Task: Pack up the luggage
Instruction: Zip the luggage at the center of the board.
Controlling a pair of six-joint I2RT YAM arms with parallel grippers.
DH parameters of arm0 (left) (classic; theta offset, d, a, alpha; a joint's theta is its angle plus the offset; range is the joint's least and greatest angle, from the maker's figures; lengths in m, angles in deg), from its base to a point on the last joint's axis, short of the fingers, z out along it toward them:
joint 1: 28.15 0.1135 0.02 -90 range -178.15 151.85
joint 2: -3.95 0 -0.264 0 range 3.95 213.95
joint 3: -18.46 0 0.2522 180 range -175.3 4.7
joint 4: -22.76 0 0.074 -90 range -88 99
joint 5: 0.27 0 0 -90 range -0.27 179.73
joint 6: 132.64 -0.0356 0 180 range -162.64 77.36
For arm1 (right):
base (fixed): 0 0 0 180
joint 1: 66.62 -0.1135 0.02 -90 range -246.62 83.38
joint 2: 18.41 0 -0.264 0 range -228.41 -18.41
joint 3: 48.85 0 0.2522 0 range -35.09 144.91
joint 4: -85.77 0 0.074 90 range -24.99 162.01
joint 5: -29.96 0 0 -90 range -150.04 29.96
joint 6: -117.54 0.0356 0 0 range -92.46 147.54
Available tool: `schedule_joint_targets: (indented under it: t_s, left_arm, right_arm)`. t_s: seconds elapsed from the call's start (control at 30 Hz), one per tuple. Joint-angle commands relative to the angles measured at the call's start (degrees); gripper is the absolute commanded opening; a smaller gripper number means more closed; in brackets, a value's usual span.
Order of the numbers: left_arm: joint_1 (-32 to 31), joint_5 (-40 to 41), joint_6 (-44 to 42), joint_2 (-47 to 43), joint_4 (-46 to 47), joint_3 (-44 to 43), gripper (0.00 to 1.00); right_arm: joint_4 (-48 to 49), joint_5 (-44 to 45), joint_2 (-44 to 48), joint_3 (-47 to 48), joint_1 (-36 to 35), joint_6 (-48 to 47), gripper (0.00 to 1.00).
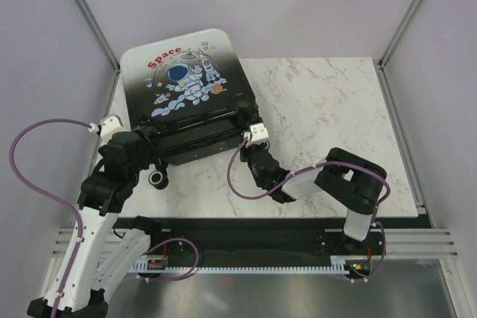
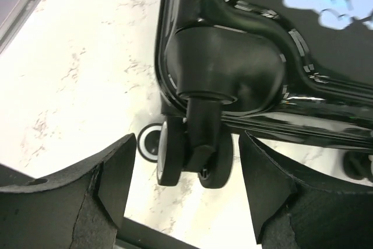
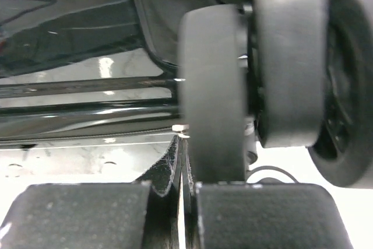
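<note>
The luggage [image 1: 186,83] lies flat on the table [image 1: 335,124], print up and apparently shut, its long axis running away from the arms and its wheeled end nearest them. The left claw [image 2: 186,176] stands open, with a corner wheel [image 2: 192,155] just ahead between its fingers. The right claw [image 3: 183,193] is closed on nothing visible and sits just before the other near wheel [image 3: 213,86] — neither arm looks nearer.
</note>
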Motion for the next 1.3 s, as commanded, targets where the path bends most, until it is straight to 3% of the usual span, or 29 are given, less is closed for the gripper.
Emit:
schedule_joint_targets:
  t_s: [0.0,0.2,0.3,0.33,0.43,0.47,0.77,1.0,1.13,1.27]
  left_arm:
    - [0.2,2.3,0.9,3.4,-2.9,0.4,0.78]
    - [0.2,1.3,4.0,5.2,1.3,4.0,0.76]
    - [0.2,-0.4,5.2,5.3,1.9,5.2,0.52]
    - [0.2,-0.2,5.6,5.2,1.6,5.7,0.35]
    - [0.3,0.9,7.5,4.5,0.3,5.9,0.06]
    - [0.3,1.2,7.7,3.8,0.1,6.0,0.03]
    - [0.3,2.5,8.9,2.2,-1.0,5.8,0.02]
    - [1.1,9.0,7.2,0.2,-1.2,5.7,0.02]
    - [3.3,11.0,5.1,-0.5,2.2,8.3,0.02]
    - [10.6,7.8,1.7,-1.3,5.2,9.9,0.02]
  right_arm:
    - [2.1,-0.5,3.0,-0.8,2.0,1.2,0.0]
    - [1.2,-0.6,5.6,-3.0,3.5,2.2,0.0]
    - [0.4,-0.3,7.8,-5.0,5.0,2.8,0.0]
    - [0.1,-0.4,8.2,-5.4,6.0,3.1,0.0]
    - [-1.0,-0.9,10.4,-7.2,7.9,4.4,0.0]
    - [-1.2,-1.5,10.9,-7.6,9.2,4.9,0.0]
    - [-4.2,-5.2,16.3,-9.8,15.1,6.3,0.0]
    - [-16.8,-17.8,23.4,-11.8,20.5,12.1,0.0]
    - [-21.4,-24.6,26.0,-13.2,23.1,14.7,0.09]
    - [-24.8,-30.5,28.2,-11.9,24.8,14.4,0.2]
